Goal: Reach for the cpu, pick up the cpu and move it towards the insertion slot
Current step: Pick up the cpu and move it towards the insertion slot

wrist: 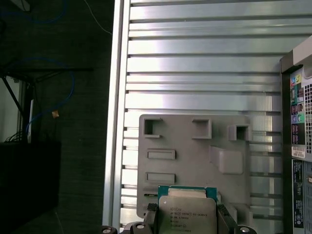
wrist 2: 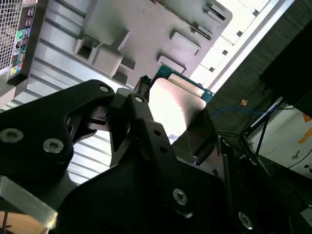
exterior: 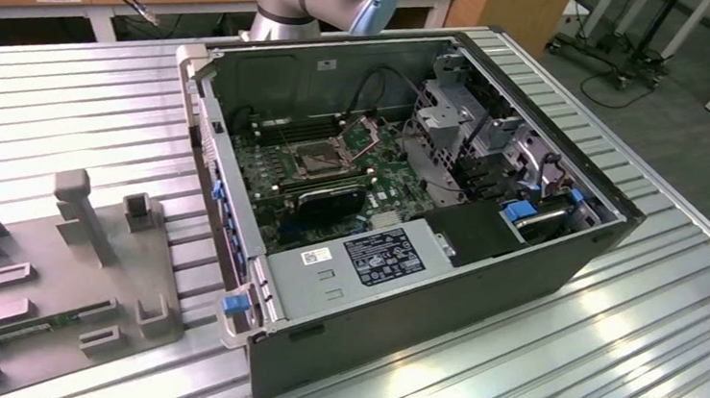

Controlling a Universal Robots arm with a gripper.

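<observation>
Cpu: thin, stiff, probably light chip with a likely fragile underside; taken by two opposite edges, metal face showing.
Gripper: clamped on those edges.
Position: above grey tray, well apart from insertion slot inside case.

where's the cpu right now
In the first wrist view the cpu is clamped by its edges in the claw, lifted clear of the grey tray seen behind it, outside the computer case.
</observation>
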